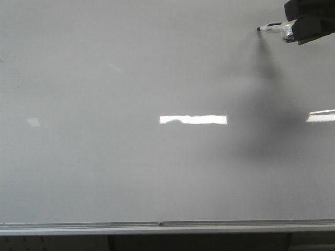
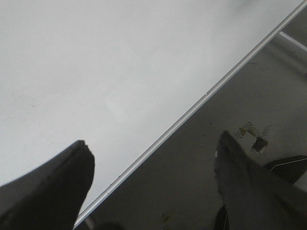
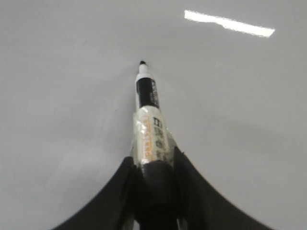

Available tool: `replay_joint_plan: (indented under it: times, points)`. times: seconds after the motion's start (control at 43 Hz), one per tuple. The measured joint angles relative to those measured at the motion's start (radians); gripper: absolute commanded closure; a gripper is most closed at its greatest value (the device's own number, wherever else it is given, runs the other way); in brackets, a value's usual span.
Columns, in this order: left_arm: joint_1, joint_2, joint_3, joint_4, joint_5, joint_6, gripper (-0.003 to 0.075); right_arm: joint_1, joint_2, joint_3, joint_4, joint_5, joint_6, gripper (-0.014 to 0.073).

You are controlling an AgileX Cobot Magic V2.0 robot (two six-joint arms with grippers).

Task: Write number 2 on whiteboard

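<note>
Right gripper [image 3: 154, 184], closest to the lens, pinches a black-capped marker [image 3: 147, 110] between its fingers, nib aimed at the whiteboard [image 1: 131, 172] near its top right corner; whether the tip touches cannot be told. No stroke of the number 2 shows anywhere on the board, so the step in hand looks like the approach before writing, and the next move calls for light contact and a curved top stroke. Left gripper [image 2: 153, 182] hangs spread and empty over the board's silver bottom rail [image 2: 192, 111].

Grey floor [image 2: 201, 158] bears small scattered debris [image 2: 254, 136].
</note>
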Motion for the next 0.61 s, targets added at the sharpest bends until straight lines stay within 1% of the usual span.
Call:
replay_joint_plan:
  times: [0.186, 0.326, 0.465, 0.605]
  points:
    - [0.000, 0.000, 0.000, 0.000, 0.000, 0.000, 0.0208, -0.051, 0.002, -0.004, 0.000, 0.035, -0.001, 0.0654]
    - [0.000, 0.000, 0.000, 0.000, 0.000, 0.000, 0.0208, -0.070, 0.010, -0.006, 0.000, 0.114, -0.001, 0.0654]
    - [0.000, 0.000, 0.000, 0.000, 0.000, 0.000, 0.0208, -0.034, 0.041, -0.006, 0.000, 0.148, -0.001, 0.0654]
    - [0.000, 0.000, 0.000, 0.000, 0.000, 0.000, 0.0208, 0.008, 0.068, -0.006, 0.000, 0.149, -0.001, 0.0654]
